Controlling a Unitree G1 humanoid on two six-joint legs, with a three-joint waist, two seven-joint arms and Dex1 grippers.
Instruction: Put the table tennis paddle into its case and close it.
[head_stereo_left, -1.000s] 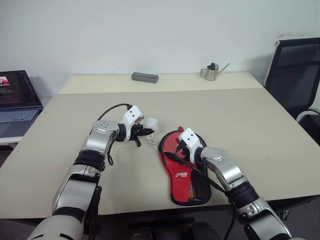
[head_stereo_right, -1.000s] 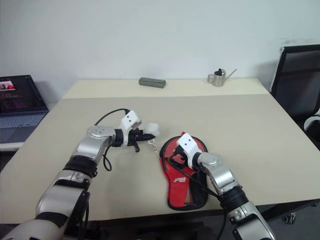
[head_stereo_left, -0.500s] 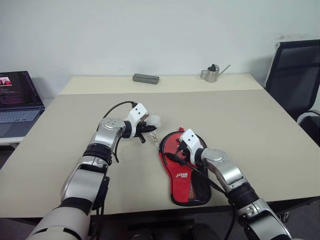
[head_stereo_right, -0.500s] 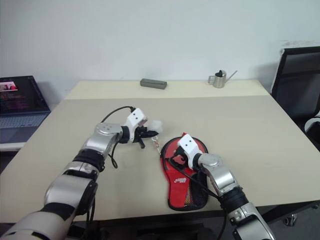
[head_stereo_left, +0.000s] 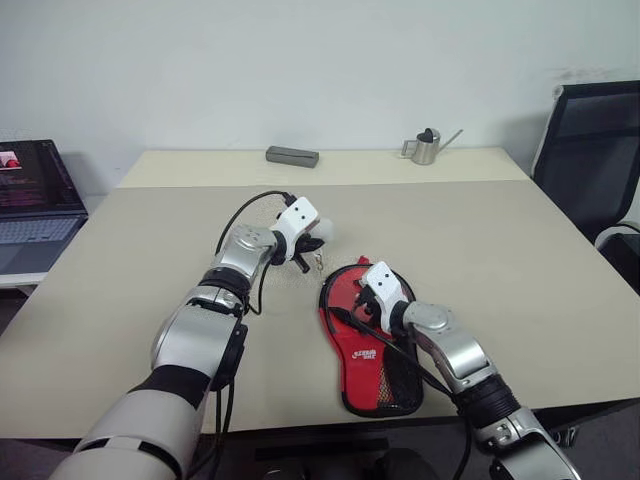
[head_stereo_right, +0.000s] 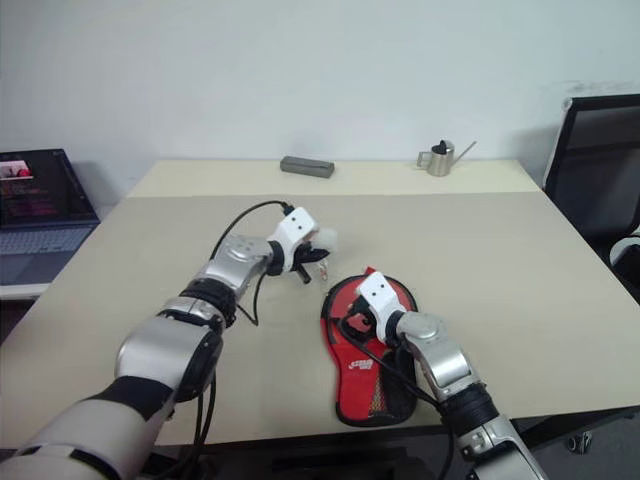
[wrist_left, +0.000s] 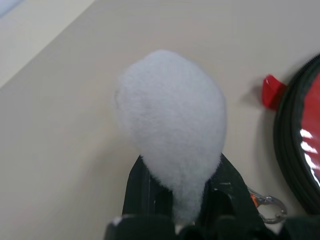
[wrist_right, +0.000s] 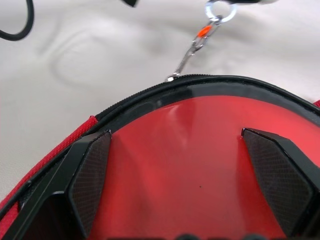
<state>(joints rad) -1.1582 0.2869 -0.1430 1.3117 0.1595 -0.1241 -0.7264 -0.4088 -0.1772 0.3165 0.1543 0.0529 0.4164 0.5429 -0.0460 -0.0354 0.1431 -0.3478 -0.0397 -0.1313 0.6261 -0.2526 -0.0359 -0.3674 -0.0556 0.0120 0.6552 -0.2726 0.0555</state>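
Note:
The red case (head_stereo_left: 367, 340) lies flat on the table (head_stereo_left: 500, 250), round end away from me, with black trim, a white logo and a mesh pocket. My right gripper (head_stereo_left: 358, 297) is open, and its fingers (wrist_right: 90, 170) press on the glossy red round face. I cannot tell the table tennis paddle apart from the case. My left gripper (head_stereo_left: 303, 252) hovers just beyond the case's far left rim, shut on the white pom-pom (wrist_left: 170, 125). A small metal chain (wrist_right: 192, 47) runs from the pom-pom to the zipper pull (wrist_right: 172, 77) on the black rim.
A laptop (head_stereo_left: 30, 195) sits on a side desk at the far left. On the back table strip lie a grey block (head_stereo_left: 291, 155) and a small metal watering can (head_stereo_left: 425, 145). A black chair (head_stereo_left: 590, 150) stands at the right.
My left gripper has carried the pom-pom to the right and away from me, up to the case's far rim. The right gripper has stayed pressed on the case.

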